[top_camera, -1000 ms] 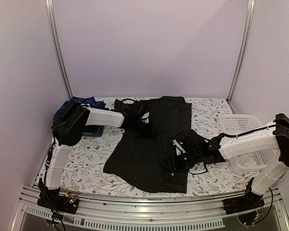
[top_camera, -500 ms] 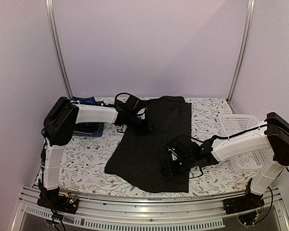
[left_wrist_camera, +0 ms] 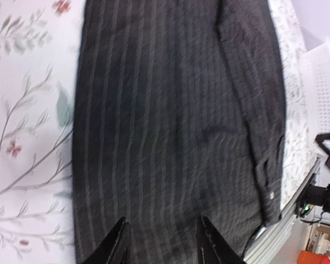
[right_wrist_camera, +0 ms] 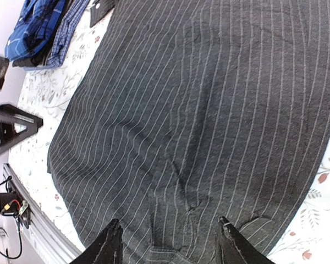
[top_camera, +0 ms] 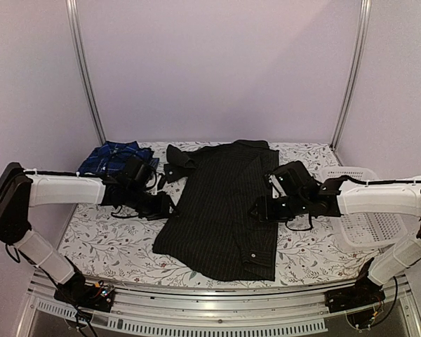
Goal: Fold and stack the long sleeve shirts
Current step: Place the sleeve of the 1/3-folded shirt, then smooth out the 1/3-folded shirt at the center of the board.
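Jaws of my left claw (left_wrist_camera: 164, 245) stand apart, empty, with the pinstriped shirt (left_wrist_camera: 176, 121) flat just below and ahead. My right claw (right_wrist_camera: 170, 245) gapes empty over it too; the plaid shirt (right_wrist_camera: 38, 27) lies far ahead-left.

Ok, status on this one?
Left gripper open, right gripper open, both empty. Black pinstriped button-up shirt spread out, mostly flat. Blue plaid shirt at far left.

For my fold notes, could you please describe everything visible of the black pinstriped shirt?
The black pinstriped shirt is dark woven cloth with fine pale stripes, lying spread flat on the floral table cover, collar at the far end, a small pale button on one sleeve cuff. Neither arm's jaws grip it.
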`<action>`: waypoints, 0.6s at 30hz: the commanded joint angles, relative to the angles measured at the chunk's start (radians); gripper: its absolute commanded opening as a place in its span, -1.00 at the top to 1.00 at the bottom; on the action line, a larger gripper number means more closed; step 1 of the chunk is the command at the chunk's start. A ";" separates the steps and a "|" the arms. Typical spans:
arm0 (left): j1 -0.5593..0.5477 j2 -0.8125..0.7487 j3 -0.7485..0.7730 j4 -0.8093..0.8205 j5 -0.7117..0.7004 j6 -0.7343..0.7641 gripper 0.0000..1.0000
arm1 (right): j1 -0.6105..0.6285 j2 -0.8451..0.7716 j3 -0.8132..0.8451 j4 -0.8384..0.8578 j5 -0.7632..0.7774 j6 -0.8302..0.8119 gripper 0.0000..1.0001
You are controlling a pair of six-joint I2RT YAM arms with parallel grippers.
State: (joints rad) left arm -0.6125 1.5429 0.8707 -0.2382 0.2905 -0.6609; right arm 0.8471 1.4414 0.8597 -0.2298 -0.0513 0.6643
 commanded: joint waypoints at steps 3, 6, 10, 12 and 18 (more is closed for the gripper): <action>0.028 -0.147 -0.167 -0.035 -0.022 -0.024 0.14 | -0.107 0.063 0.013 0.074 -0.092 -0.046 0.05; 0.034 -0.167 -0.208 -0.052 -0.029 -0.031 0.11 | -0.136 0.116 0.022 0.113 -0.120 -0.055 0.12; 0.036 -0.165 -0.231 -0.091 -0.085 -0.028 0.01 | -0.153 0.207 0.043 0.140 -0.131 -0.069 0.19; 0.035 -0.165 -0.244 -0.064 -0.057 -0.027 -0.04 | -0.165 0.245 0.041 0.156 -0.131 -0.074 0.19; 0.028 -0.141 -0.261 -0.047 -0.020 -0.039 -0.06 | -0.252 0.342 0.037 0.184 -0.139 -0.105 0.21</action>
State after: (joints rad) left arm -0.5903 1.3899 0.6212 -0.2996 0.2535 -0.6895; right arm 0.6571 1.7329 0.8780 -0.0875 -0.1783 0.5968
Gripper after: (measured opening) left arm 0.528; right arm 0.398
